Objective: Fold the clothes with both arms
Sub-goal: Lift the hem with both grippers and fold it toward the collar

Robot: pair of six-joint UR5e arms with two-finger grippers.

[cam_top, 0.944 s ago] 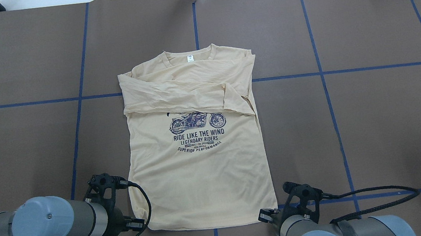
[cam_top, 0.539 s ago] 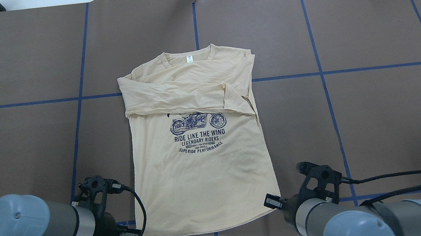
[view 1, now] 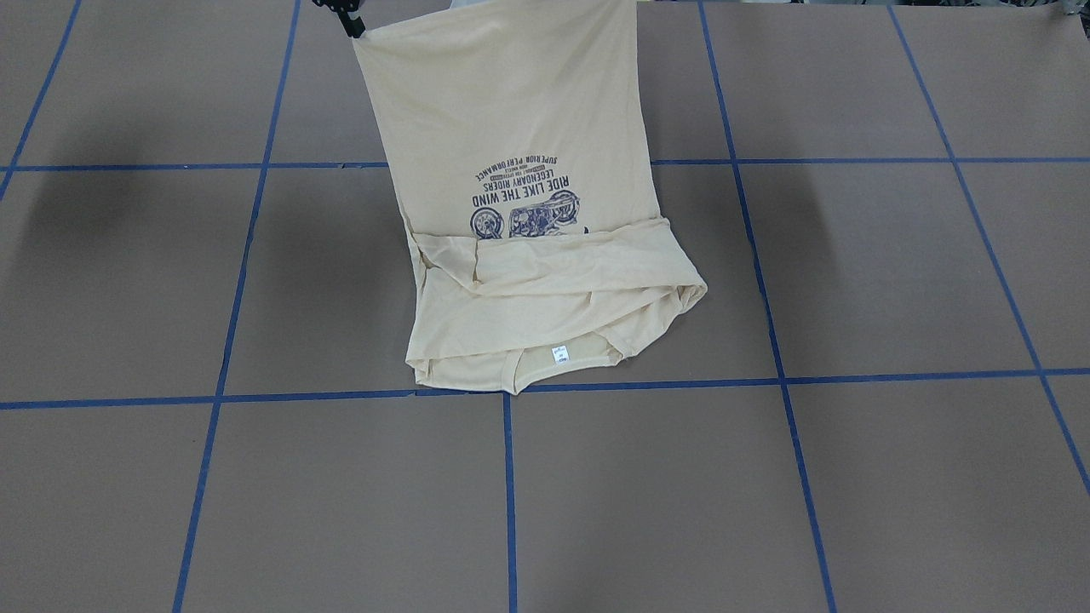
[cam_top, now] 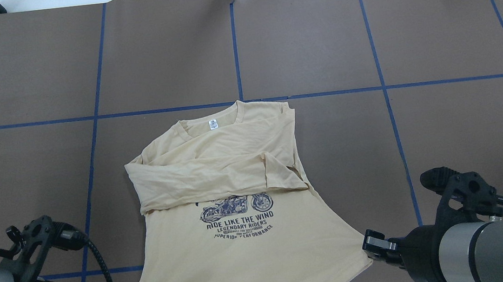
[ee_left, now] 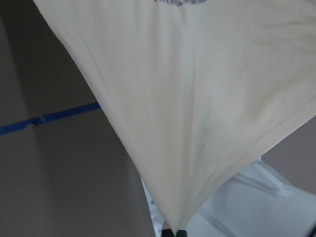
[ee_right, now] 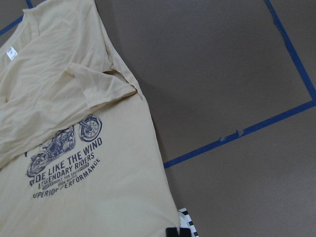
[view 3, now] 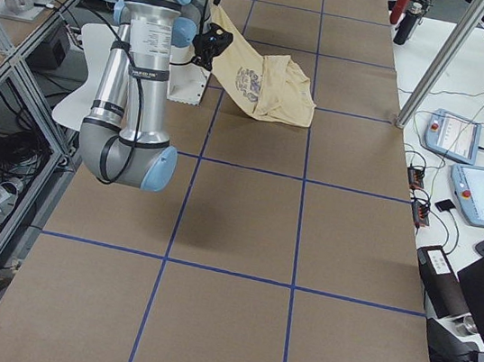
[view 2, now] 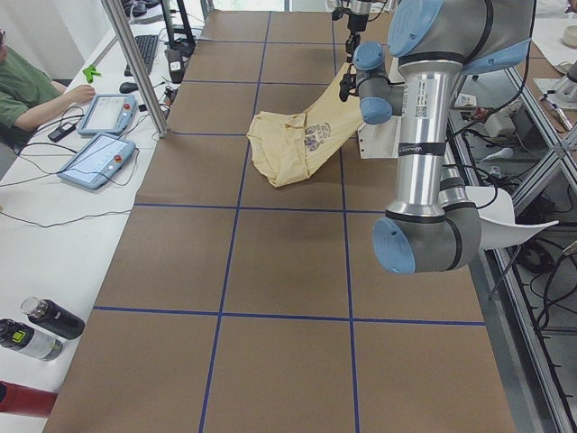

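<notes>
The cream-yellow T-shirt (cam_top: 218,177) lies with its collar and folded-in sleeves on the brown table (cam_top: 315,36). Its hem end is raised off the surface toward the robot. The navy motorcycle print (cam_top: 235,206) and the white neck label (cam_top: 213,124) face up. My left gripper (ee_left: 174,232) is shut on one hem corner, and the fabric fans out from its tips. My right gripper (ee_right: 178,232) is shut on the other hem corner; it also shows in the front-facing view (view 1: 347,24). The shirt (view 1: 528,213) hangs taut between the two corners.
The white pedestal base (ee_left: 256,197) sits below the lifted hem. Blue tape lines (cam_top: 235,44) grid the table. Teach pendants (view 2: 108,113), bottles (view 2: 45,320) and a seated person (view 2: 27,90) are along the bench on the operators' side.
Both grippers have risen and pulled back toward the robot with the hem corners. The whole shirt has slid toward the robot and turned slightly, its collar now near the blue cross line.
</notes>
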